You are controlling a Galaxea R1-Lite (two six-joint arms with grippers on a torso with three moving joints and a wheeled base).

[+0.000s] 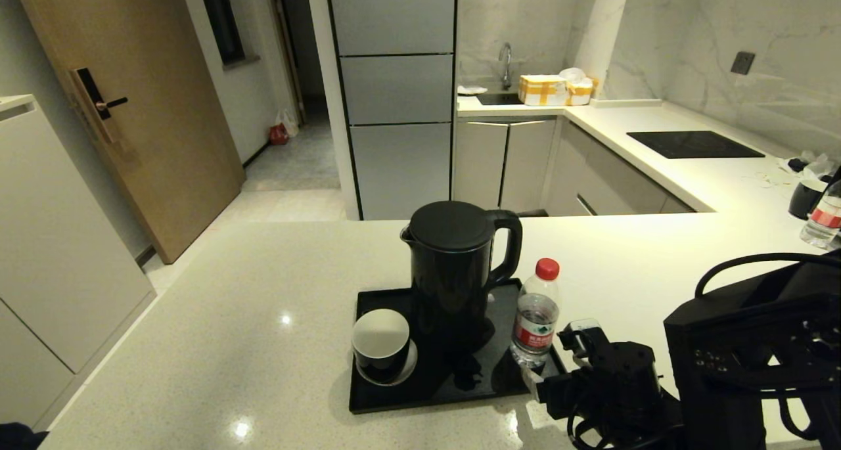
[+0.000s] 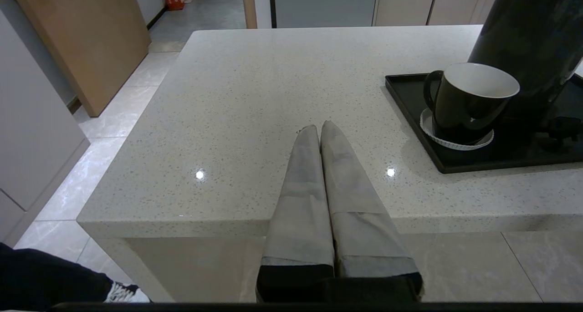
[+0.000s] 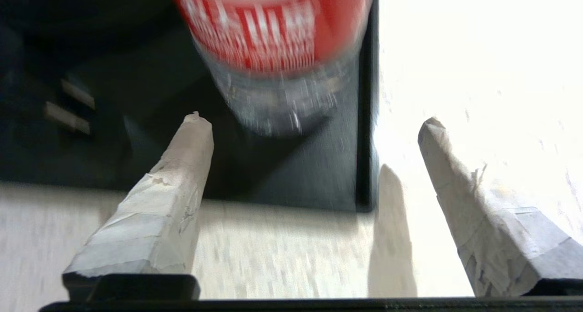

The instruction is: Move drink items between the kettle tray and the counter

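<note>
The right gripper (image 3: 314, 125) hovered spread wide, just short of the upright water bottle (image 1: 535, 318), which stood directly ahead at the kettle tray's (image 1: 368, 397) near right corner, seemingly not yet between the fingers; the left gripper (image 2: 319, 130), pressed together, idled well apart

Cup (image 1: 380, 345), black outside, white inside: upright at tray (image 1: 368, 401) front-left. Bottle (image 1: 535, 315), clear, red cap and label: upright at tray's front-right corner. Tray flat on speckled tabletop (image 1: 230, 345).
</note>
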